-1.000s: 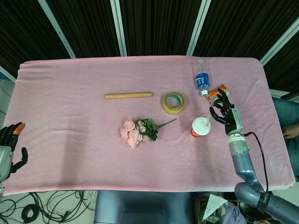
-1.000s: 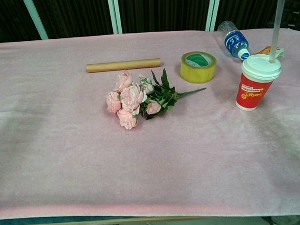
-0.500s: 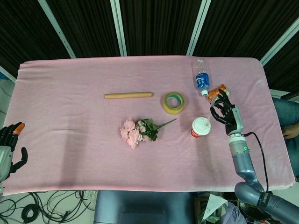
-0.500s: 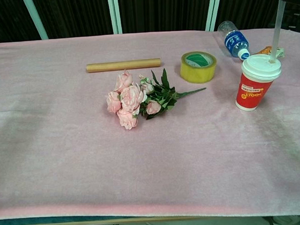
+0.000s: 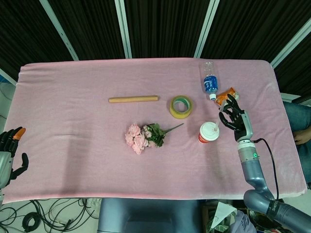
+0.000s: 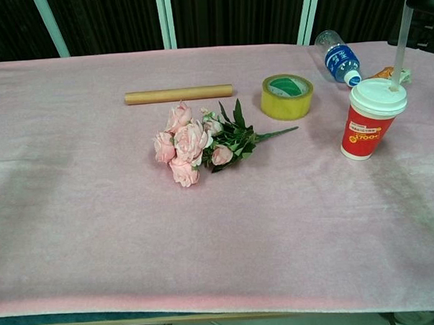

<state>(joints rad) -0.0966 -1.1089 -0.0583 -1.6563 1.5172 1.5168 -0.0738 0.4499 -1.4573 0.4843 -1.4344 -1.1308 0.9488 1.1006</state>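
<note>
A red paper cup [image 5: 209, 132] with a white lid stands at the right of the pink table [image 5: 73, 131]. A clear straw [image 6: 400, 43] rises from the lid and leans to the right. My right hand [image 5: 233, 117] is just right of the cup and pinches the top of the straw; in the chest view only its dark fingers [image 6: 427, 1] show at the upper right corner. My left hand [image 5: 9, 154] hangs off the table's left front edge with its fingers apart, holding nothing.
A water bottle [image 5: 210, 82] lies behind the cup, with an orange packet [image 5: 225, 96] beside my right hand. A roll of yellow tape [image 5: 181, 107], a bunch of pink roses [image 5: 141, 137] and a cardboard tube [image 5: 133, 99] lie mid-table.
My right hand has drifted slightly to the right, and the straw top leans a little further right with it. The left hand and the other objects are unmoved.
</note>
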